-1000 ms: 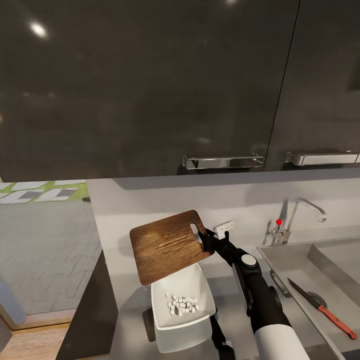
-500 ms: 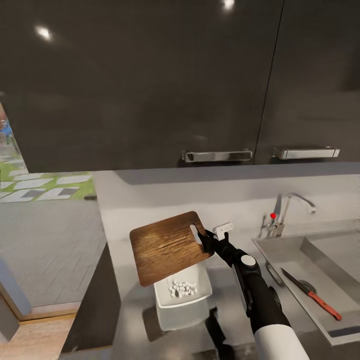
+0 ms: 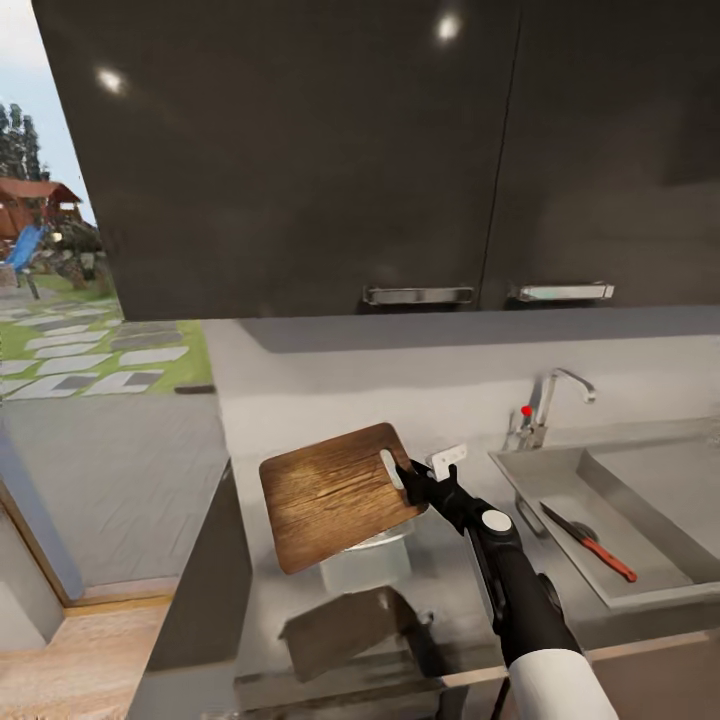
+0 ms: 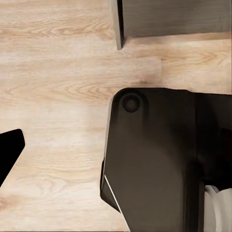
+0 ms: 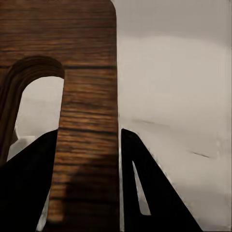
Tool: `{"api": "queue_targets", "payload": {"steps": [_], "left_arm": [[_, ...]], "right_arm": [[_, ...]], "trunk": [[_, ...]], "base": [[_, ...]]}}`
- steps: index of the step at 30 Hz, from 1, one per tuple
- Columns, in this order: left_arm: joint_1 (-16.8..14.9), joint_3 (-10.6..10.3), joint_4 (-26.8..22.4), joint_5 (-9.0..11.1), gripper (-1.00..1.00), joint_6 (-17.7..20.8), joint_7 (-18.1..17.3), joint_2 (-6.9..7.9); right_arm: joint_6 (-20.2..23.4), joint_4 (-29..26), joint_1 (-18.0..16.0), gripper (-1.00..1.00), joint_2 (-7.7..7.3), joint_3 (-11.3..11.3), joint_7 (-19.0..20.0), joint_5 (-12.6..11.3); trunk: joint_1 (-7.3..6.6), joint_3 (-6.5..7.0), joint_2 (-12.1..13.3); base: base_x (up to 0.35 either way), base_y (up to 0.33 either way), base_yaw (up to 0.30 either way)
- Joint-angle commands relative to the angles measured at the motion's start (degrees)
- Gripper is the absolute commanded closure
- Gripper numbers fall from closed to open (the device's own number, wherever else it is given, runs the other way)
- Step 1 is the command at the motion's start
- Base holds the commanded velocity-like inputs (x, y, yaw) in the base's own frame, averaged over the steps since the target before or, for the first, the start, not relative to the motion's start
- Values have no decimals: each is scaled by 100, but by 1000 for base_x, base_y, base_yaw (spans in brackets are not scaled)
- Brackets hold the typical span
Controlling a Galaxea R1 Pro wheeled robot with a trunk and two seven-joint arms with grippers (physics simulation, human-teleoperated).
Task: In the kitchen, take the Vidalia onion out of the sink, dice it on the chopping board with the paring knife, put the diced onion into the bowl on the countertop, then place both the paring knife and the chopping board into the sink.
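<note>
My right gripper point(image 3: 408, 478) is shut on the handle end of the dark brown chopping board point(image 3: 335, 495), holding it tilted in the air above the countertop point(image 3: 450, 590). In the right wrist view the chopping board point(image 5: 87, 96) sits clamped in the right gripper point(image 5: 87, 193). The white bowl point(image 3: 365, 562) stands on the worktop, mostly hidden behind the board. To the right, the paring knife point(image 3: 588, 540) with its red handle lies in the sink point(image 3: 530, 480). The onion is out of view. My left gripper's fingertip point(image 4: 10, 150) hangs over wood floor, holding nothing.
A chrome tap point(image 3: 545, 405) stands behind the basin. Dark wall cabinets point(image 3: 300, 160) hang above the pale backsplash. The worktop ends at the left, beside a wide window point(image 3: 100, 330). The robot's dark base point(image 4: 154, 159) stands on the plank floor point(image 4: 58, 72).
The camera has backed away from the counter: bowl, sink and tap look smaller and sit higher up. The board stays in the right gripper at the same spot in view, now covering most of the bowl.
</note>
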Motion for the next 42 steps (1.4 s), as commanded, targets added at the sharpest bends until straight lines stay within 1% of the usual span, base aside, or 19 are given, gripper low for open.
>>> {"api": "queue_targets", "payload": {"steps": [1,6,12,21,23,26,27,29,31,38,42], "left_arm": [[5,-52,-9,44,-100,-6,26,0],[5,-52,-8,44,-100,-6,26,0],[5,-44,-5,44,-100,-6,26,0],[5,-47,-6,30,-100,-6,1,21],[5,-45,-17,24,-100,-6,-1,88],[5,-44,-17,21,-100,-6,-3,309],[5,-44,-17,24,-100,-6,1,435],[5,-43,-12,24,-100,-6,4,509],[5,-43,-9,26,-100,-6,4,542],[5,-43,-25,24,-100,-6,-3,516],[6,-59,-51,30,-100,-7,-1,358]], "right_arm": [[20,-11,-2,100,8,-21,46,24],[8,-11,-2,100,8,-25,46,24],[7,-11,-2,100,8,-26,42,24],[7,-11,-2,100,8,-25,44,24],[7,-7,-2,100,8,-21,41,24],[7,-4,-2,100,8,-18,38,24],[7,-3,-2,100,8,-18,38,24],[7,-3,-2,100,8,-18,38,24],[7,-3,-2,100,8,-17,38,24],[7,-3,-2,100,8,-17,38,24],[7,1,-2,100,8,-17,38,24]], "trunk": [[-1,-1,-5],[-1,-1,-5],[-1,-1,-5],[-1,-1,-5],[-1,-1,-5],[-1,-1,-5],[-1,-1,-5],[-1,-1,-5],[-1,-1,-5],[-1,-1,-5],[-1,-1,-5]], "base": [[-328,0,0],[-225,-79,0],[-16,-156,0],[-1,-23,0],[0,-1,0],[0,0,0],[0,0,0],[0,0,0],[0,0,0],[0,0,0],[0,0,0]]}}
